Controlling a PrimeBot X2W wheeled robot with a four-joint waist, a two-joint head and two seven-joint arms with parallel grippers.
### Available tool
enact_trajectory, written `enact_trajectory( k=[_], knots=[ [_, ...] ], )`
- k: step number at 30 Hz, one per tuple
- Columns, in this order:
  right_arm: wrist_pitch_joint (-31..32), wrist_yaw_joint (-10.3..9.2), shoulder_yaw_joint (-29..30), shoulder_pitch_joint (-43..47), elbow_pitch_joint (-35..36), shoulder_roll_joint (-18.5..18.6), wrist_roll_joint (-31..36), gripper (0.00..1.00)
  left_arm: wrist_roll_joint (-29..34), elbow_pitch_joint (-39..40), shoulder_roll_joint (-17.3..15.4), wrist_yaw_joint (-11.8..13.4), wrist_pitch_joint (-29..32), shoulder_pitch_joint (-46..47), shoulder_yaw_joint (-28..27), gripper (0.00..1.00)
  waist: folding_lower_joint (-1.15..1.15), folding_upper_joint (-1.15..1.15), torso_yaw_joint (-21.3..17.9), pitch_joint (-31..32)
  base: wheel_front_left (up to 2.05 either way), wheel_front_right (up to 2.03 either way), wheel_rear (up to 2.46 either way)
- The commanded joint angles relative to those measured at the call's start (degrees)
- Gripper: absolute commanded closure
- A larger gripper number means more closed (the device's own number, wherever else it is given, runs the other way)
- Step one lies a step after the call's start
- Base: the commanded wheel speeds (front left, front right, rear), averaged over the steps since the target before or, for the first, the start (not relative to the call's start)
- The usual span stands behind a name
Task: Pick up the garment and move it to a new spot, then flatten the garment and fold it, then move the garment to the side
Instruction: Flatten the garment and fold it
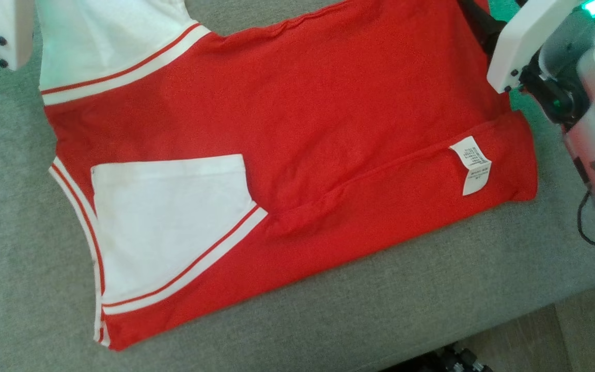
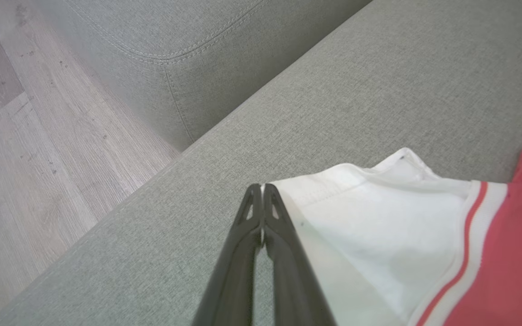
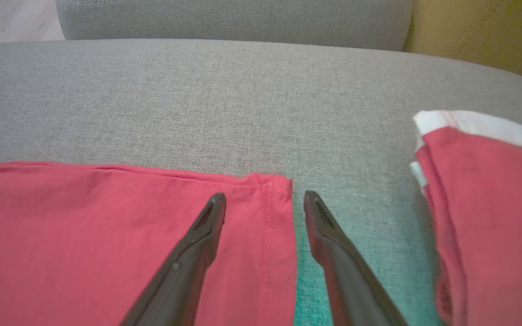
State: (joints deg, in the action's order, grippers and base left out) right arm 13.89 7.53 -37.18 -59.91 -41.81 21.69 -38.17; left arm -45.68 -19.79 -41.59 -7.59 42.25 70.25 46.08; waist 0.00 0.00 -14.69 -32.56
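Note:
The garment [image 1: 302,129], a red shirt with white sleeves and striped trim, lies partly folded on the grey sofa seat [image 1: 432,289]. One white sleeve [image 1: 168,222] is folded over the red body, and a white label [image 1: 472,165] shows near the right hem. My left gripper [image 2: 262,188] is shut at the outer edge of the other white sleeve [image 2: 379,217], and a sliver of white cloth shows between its fingers. My right gripper [image 3: 264,199] is open over the red hem corner [image 3: 279,185]. One of its fingers is above the cloth, the other above bare sofa.
Wooden floor [image 2: 25,136] lies beyond the seat's edge, next to a second grey cushion [image 2: 175,54]. The sofa back [image 3: 234,18] and a yellow cushion [image 3: 483,36] stand behind the seat. Another red garment [image 3: 492,203] lies to the right.

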Motion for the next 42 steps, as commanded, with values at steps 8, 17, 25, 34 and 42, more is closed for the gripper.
enact_trajectory(
  k=[8, 17, 25, 34, 42],
  knots=[
    [-0.32, -0.04, -2.30, -1.96, -3.06, -0.64, -2.47, 0.23, -1.55, 0.07, -2.44, 0.10, -1.75, 4.41, -0.48, 1.00, 0.00, 0.00, 1.02, -0.11, 0.00, 0.00, 0.00],
    [-1.73, -0.04, -4.87, -4.35, -6.28, -0.86, -3.39, 0.54, -2.87, -1.16, -2.30, 0.10, -3.58, 5.51, 2.02, 1.00, 0.00, 0.00, 2.03, -0.08, 0.00, 0.00, 0.00],
    [-3.33, -0.04, -6.71, -5.58, -7.94, -0.44, -4.59, 0.75, -3.93, -2.22, -2.36, 0.10, -5.15, 6.42, 4.01, 1.00, 0.00, 0.00, 2.56, 0.18, 0.00, 0.00, 0.00],
    [-4.74, -0.04, -8.48, -6.76, -8.86, -0.15, -5.68, 1.00, -4.53, -2.79, -2.51, 0.10, -7.25, 7.47, 5.81, 1.00, 0.00, 0.00, 2.84, 0.06, 0.00, 0.00, 0.00],
    [-8.53, -0.04, -8.36, -8.40, -8.19, 1.88, -8.70, 1.00, -3.17, -3.04, -3.22, 0.10, -14.81, 9.74, 7.61, 1.00, 0.00, 0.00, 3.17, -0.13, 0.00, 0.00, 0.00]
  ],
)
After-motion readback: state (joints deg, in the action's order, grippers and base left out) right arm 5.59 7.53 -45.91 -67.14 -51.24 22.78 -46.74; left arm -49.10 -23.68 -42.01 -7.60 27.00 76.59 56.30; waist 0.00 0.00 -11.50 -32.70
